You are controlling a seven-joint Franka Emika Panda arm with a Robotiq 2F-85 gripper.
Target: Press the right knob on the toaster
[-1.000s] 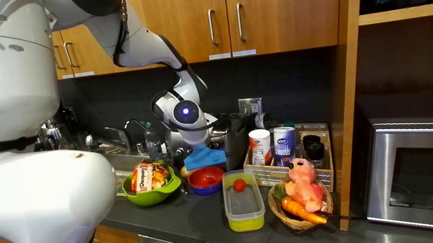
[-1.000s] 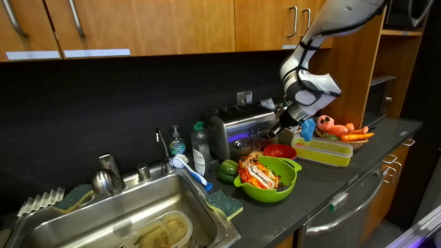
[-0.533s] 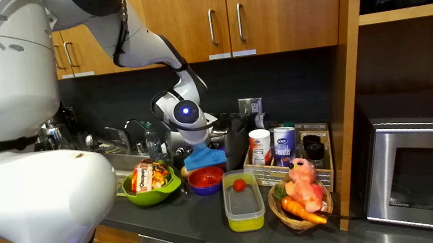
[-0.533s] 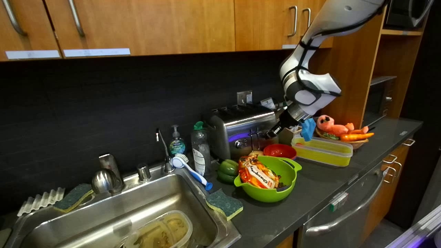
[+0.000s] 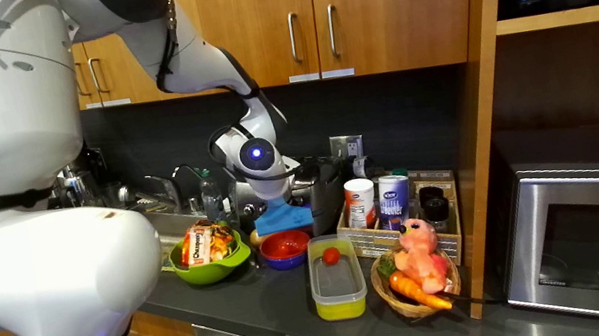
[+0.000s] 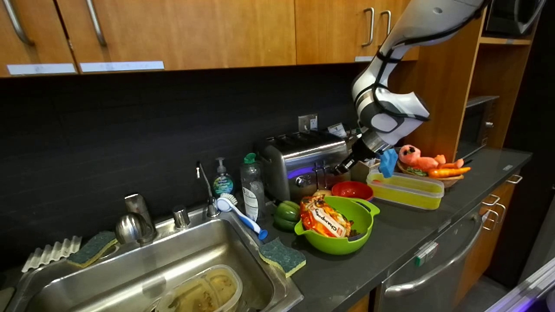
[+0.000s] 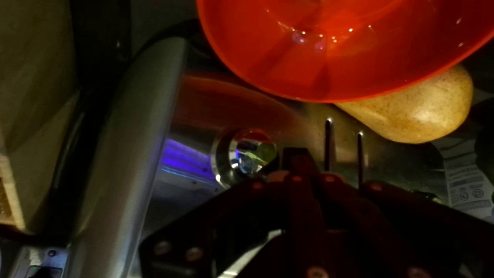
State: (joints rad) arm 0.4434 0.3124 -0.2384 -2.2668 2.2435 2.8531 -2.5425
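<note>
The silver toaster point(image 6: 316, 149) stands against the back wall, partly behind my arm in an exterior view point(image 5: 327, 187). On its front, the right knob point(image 7: 251, 152) shows in the wrist view as a round chrome dial. My gripper point(image 7: 296, 152) is shut with nothing between its fingers, its tip close beside this knob and overlapping its edge. Whether the tip touches it, I cannot tell. From the side, the gripper point(image 6: 338, 170) points down at the toaster's front and hides the right knob. The left knob point(image 6: 301, 181) is visible there.
Two thin levers point(image 7: 328, 144) stick out beside the tip. Just below the gripper sits a red bowl point(image 6: 352, 190), with a tan vegetable point(image 7: 424, 108) near it. A green bowl point(image 6: 338, 245), a lidless yellow container point(image 5: 338, 292) and a wooden box point(image 5: 370, 244) surround the area.
</note>
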